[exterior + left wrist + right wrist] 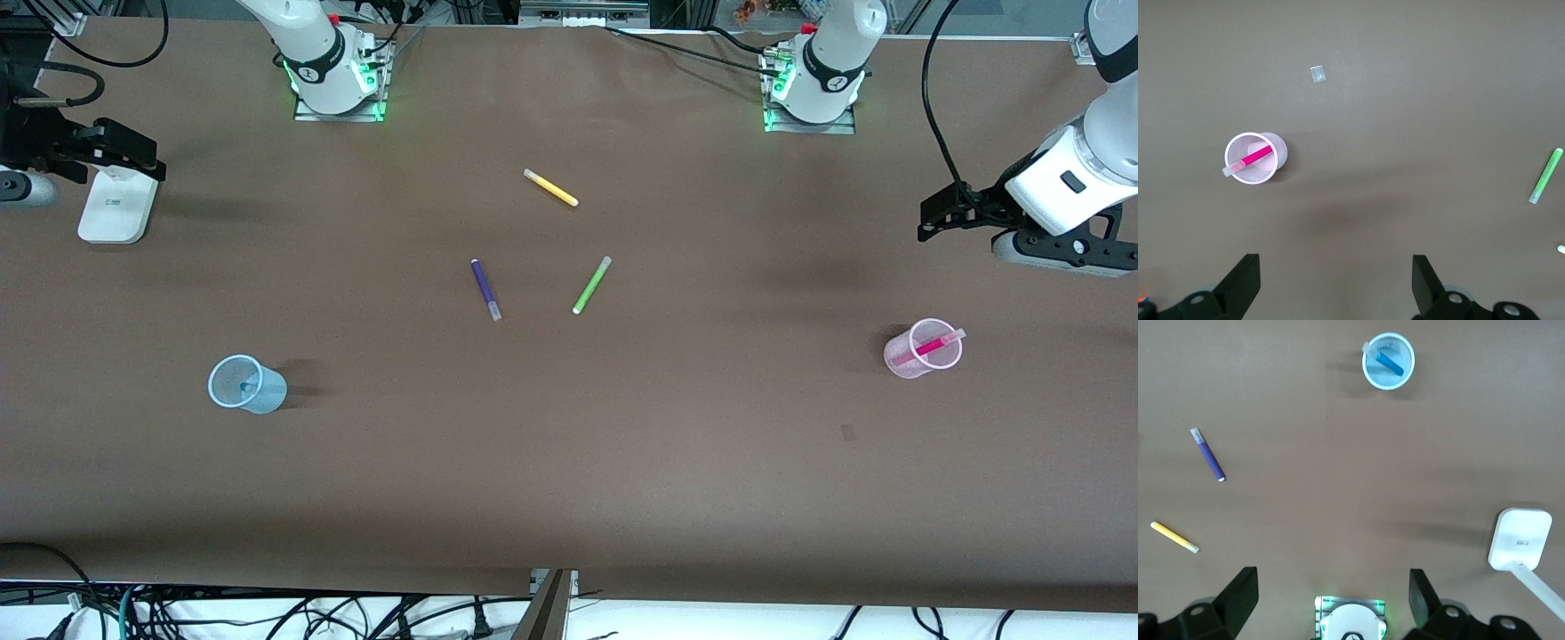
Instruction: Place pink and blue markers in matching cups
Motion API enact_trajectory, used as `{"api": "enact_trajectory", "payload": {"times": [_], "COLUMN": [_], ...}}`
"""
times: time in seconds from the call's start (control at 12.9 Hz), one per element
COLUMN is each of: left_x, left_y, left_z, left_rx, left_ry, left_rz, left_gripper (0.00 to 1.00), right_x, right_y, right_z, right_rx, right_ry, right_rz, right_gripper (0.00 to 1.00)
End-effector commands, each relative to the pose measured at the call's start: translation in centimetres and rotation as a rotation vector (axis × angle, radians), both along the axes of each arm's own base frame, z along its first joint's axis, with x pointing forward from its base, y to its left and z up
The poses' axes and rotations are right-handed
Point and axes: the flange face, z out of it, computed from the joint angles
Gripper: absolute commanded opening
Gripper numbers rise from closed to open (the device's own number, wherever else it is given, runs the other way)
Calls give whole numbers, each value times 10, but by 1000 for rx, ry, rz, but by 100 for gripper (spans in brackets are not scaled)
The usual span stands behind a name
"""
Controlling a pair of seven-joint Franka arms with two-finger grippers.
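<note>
The pale pink cup (900,360) stands upright toward the left arm's end of the table, with the pink marker (932,345) leaning inside it, its cap over the rim. The light blue cup (269,394) stands toward the right arm's end with the blue marker (246,388) inside. My left gripper (938,218) hangs open and empty above the table near the pink cup (1279,152); the left wrist view shows the pink marker (1251,159). My right gripper (129,151) is open and empty, high near the table's end. The right wrist view shows the blue cup (1388,385) and blue marker (1390,363).
A dark purple pen (485,289), a green pen (591,284) and a yellow pen (551,188) lie around the middle of the table. A white block (116,206) stands under the right gripper. A small pale scrap (1317,74) lies near the pink cup.
</note>
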Motion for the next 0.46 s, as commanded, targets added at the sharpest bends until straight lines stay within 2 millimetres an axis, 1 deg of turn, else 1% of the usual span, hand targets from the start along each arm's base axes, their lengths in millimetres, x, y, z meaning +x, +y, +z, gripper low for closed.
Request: {"api": "enact_trajectory", "payload": {"times": [0.0, 0.15, 0.39], "left_x": [-4, -4, -3], "left_y": [2, 3, 5], "left_z": [8, 8, 8], "left_rx": [-18, -20, -23], "left_ry": [-1, -1, 1], "left_rz": [-17, -15, -12], "left_gripper": [100, 100, 100], "right_x": [-4, 0, 0], "right_y": [0, -5, -5], "right_z": [0, -1, 0], "right_rx": [-19, -19, -19], "right_ry": [9, 9, 8], "right_rz": [-7, -15, -16], "right_gripper": [100, 100, 100]}}
